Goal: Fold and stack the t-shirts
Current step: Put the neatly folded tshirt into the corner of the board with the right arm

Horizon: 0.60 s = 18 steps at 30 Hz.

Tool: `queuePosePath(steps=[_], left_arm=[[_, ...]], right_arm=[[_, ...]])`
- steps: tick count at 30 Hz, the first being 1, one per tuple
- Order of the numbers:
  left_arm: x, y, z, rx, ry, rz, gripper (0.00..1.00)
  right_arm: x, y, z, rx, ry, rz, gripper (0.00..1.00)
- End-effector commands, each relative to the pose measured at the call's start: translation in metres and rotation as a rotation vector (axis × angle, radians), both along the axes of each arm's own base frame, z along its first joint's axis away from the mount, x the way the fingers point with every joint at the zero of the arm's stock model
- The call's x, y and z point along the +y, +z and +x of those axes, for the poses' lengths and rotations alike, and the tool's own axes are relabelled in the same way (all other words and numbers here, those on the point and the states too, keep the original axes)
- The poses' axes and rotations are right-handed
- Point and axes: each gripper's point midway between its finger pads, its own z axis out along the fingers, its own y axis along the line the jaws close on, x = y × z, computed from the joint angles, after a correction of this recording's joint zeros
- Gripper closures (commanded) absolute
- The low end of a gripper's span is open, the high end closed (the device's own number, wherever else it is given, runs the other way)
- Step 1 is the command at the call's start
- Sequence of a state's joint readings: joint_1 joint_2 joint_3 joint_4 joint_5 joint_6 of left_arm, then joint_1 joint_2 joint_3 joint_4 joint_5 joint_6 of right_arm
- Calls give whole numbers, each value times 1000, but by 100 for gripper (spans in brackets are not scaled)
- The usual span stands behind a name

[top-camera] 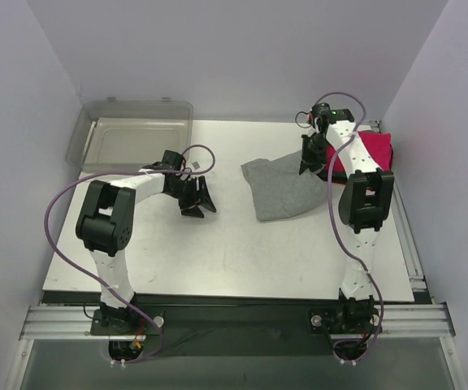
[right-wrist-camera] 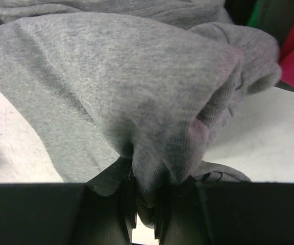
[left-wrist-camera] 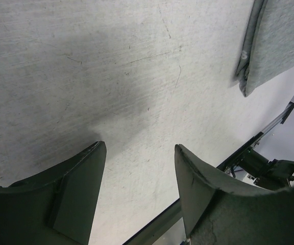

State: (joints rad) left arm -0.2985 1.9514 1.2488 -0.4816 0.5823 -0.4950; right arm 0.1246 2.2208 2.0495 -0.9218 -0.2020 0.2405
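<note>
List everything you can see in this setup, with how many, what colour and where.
grey t-shirt: one, heather grey, partly lifted off the table right of centre.
folded shirts: one pile, pink-red on top, green and dark layers glimpsed in the right wrist view; far right edge. Number cannot be told.
plastic bin: one, clear, far left corner.
table: one, pale, scratched.
cables: two, purple, one looping along each arm.
arms: two, white and black, bases at the near edge.
left gripper: one, black, open above bare table left of centre.
right gripper: one, black, shut on a fold of the grey t-shirt.
</note>
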Motion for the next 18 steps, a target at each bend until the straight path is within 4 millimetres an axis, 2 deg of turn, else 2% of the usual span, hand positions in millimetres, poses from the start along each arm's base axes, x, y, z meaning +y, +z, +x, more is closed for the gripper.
queuePosePath(steps=[1, 3, 4, 7, 8, 10, 11, 13, 14, 17, 18], left_arm=[[-7, 16, 6, -61, 12, -64, 33], [-8, 15, 9, -63, 44, -76, 33], [-8, 15, 9, -61, 55, -76, 33], [-8, 14, 8, -53, 97, -78, 33], [-7, 13, 6, -50, 107, -79, 33], [-6, 14, 10, -56, 126, -78, 33], [-6, 14, 12, -60, 130, -69, 33], [-5, 15, 14, -59, 138, -55, 33], [-5, 15, 14, -59, 143, -53, 33], [-3, 12, 12, -46, 166, -45, 33], [-2, 11, 12, -43, 171, -39, 33]], right_arm=[[-20, 32, 14, -60, -87, -22, 100], [-23, 39, 23, -94, -80, -16, 100], [-22, 52, 32, -138, -75, -4, 100], [-27, 69, 46, -203, -73, 7, 100], [-28, 82, 54, -245, -77, 16, 100], [-31, 92, 61, -276, -95, 49, 100], [-41, 99, 66, -300, -116, 59, 100], [-44, 105, 70, -320, -127, 79, 100], [-58, 110, 72, -332, -150, 92, 100], [-69, 123, 72, -364, -165, 108, 100], [-78, 132, 72, -384, -181, 110, 100]])
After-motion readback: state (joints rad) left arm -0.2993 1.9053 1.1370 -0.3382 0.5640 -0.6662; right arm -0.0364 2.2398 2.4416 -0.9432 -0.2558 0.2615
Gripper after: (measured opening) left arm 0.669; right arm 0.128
